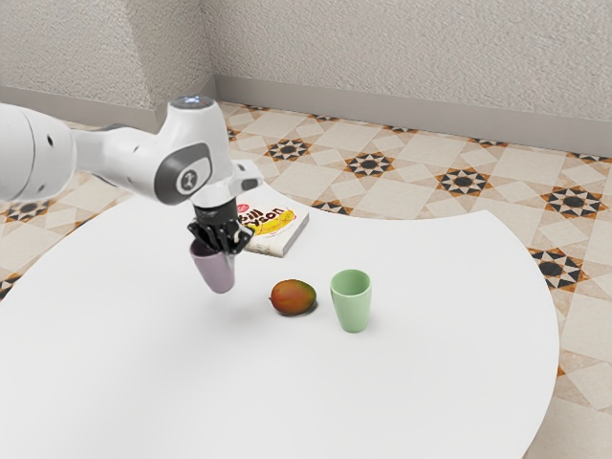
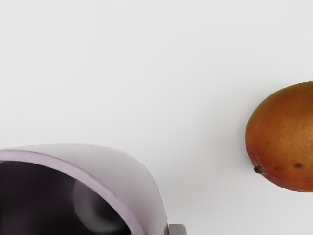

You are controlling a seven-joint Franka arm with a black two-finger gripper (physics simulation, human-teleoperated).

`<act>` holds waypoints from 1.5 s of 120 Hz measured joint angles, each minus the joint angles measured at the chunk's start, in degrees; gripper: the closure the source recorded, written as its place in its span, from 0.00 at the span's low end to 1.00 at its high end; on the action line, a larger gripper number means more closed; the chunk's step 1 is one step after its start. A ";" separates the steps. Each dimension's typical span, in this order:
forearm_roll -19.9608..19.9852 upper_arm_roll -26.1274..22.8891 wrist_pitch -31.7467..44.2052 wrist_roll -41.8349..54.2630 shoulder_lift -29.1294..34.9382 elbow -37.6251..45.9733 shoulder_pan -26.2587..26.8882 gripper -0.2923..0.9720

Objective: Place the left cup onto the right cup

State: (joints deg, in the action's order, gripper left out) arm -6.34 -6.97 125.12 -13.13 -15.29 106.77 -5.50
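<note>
the purple cup (image 1: 214,267) is pinched at its rim by the gripper (image 1: 218,241) and is held tilted, seemingly clear of the table (image 1: 143,382), so that it can be carried across. a book (image 1: 273,228) lies at the gripper's 2 o'clock, out of the way. the mango (image 1: 293,296), at the purple cup's 4 o'clock, is judged to sit in the path and should be passed over. the green cup (image 1: 351,299) stands upright at the mango's 3 o'clock, mouth up, ready to be stacked upon.
</note>
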 joint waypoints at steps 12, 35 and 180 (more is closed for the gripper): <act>-0.35 -2.57 -3.63 -0.06 -0.14 -4.92 0.03 0.85; -0.83 -7.24 -9.17 -0.12 -1.56 -11.90 0.10 0.85; -9.73 -16.23 -18.64 -7.75 -16.79 -32.55 8.82 0.85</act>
State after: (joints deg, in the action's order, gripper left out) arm -16.07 -23.20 106.48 -20.88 -32.07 74.23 3.33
